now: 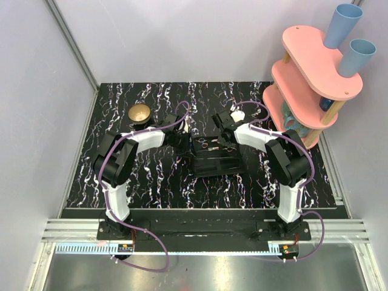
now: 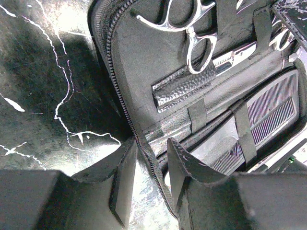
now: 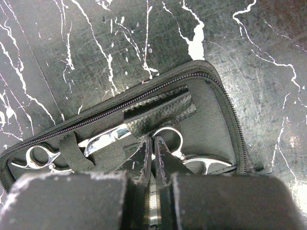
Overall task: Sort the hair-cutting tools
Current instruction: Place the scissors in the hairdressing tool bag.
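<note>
You had the case (image 3: 211,117) lying open on the tabletop (image 3: 225,52) between the two arms. The scissors (image 3: 108,138) lay inside it, with the blades tucked under a textured sleeve (image 3: 158,112) and elastic straps. Your right end effector (image 3: 151,142) was pinched almost together right at one finger loop. The wrist view did not show whether any metal sat between the tips. Your left end effector (image 2: 153,148) stood at a narrow gap astride the case's zipped rim, not visibly squeezing it.

The main risk was pulling on a thin, slick loop. The tips could slide off it, or the blade could bind in the sleeve and drag the whole case along. With the left end effector not clamped on the rim, nothing would hold the case down against that drag. A tilted pull could also snag the neighbouring scissors or twist a strap. Drawing straight along the blade looked the safer line.
</note>
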`<state>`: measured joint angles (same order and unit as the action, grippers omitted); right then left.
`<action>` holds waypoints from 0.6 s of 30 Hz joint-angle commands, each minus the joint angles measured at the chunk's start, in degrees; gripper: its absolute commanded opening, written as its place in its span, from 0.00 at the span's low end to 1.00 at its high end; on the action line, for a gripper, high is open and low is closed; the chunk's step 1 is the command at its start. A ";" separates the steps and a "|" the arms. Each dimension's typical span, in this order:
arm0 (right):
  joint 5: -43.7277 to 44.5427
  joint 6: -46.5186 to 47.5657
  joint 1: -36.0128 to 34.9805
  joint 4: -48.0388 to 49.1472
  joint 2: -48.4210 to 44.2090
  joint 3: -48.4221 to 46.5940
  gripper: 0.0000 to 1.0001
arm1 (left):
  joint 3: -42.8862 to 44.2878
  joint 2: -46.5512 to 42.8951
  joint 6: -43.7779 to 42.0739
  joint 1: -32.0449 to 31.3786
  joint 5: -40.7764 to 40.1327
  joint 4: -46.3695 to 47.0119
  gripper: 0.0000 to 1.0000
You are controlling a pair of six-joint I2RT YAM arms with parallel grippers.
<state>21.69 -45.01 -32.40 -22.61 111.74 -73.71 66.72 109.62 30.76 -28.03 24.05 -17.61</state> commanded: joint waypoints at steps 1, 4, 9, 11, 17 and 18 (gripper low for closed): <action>-3.85 -1.31 -2.23 2.39 0.49 -2.31 0.00 | 1.57 1.03 -0.62 -1.59 4.51 3.45 0.36; -4.03 -0.08 -2.23 3.71 0.23 -2.14 0.00 | 1.49 0.86 -0.88 -1.68 5.56 4.07 0.37; -6.31 1.42 -2.23 5.29 -0.12 -1.96 0.04 | 0.61 0.86 -1.06 -1.68 11.71 7.67 0.41; -7.53 1.86 -2.23 6.08 -0.12 -1.87 0.06 | 0.26 0.59 -1.14 -1.76 13.47 9.34 0.41; -5.45 3.70 -2.14 4.60 -1.09 -2.92 0.23 | -0.62 -0.81 -1.41 -1.68 12.87 10.40 0.46; -4.13 3.88 -2.14 3.72 -1.79 -3.19 0.28 | -0.89 -1.16 -1.58 -1.68 11.90 9.96 0.46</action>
<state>19.55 -41.63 -32.53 -19.81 111.74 -73.76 65.43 110.13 29.54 -28.62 33.01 -16.05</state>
